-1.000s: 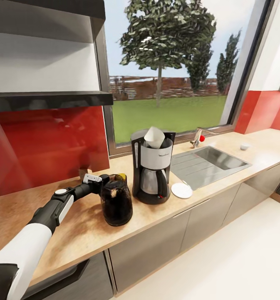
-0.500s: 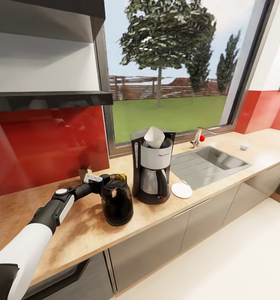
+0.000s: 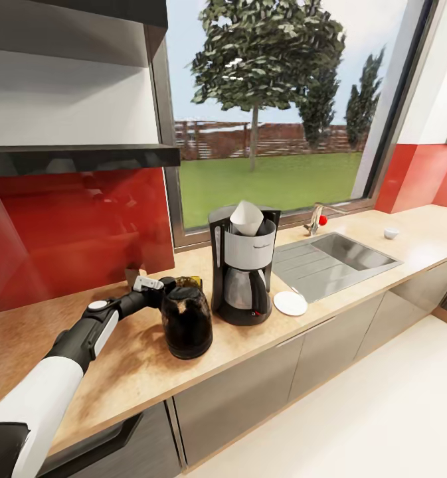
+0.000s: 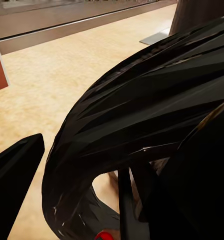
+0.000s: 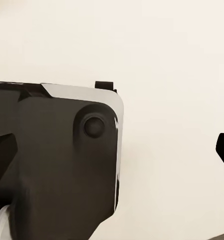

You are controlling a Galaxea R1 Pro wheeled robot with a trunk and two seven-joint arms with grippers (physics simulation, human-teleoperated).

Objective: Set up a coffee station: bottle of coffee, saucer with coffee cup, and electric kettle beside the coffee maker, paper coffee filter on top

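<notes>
Head view: electric kettle unmoved over the last second, on worktop just beside coffee maker; left gripper still at its handle, so placement looks done. Left wrist view: handle between the fingers, contact unclear. Right wrist view: fingers look spread, holding nothing

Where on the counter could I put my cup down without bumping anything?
There is bare kitchen countertop in front of the electric kettle, and more beyond the sink. It is crowded around the coffee maker: kettle on one side, saucer on the other.
</notes>
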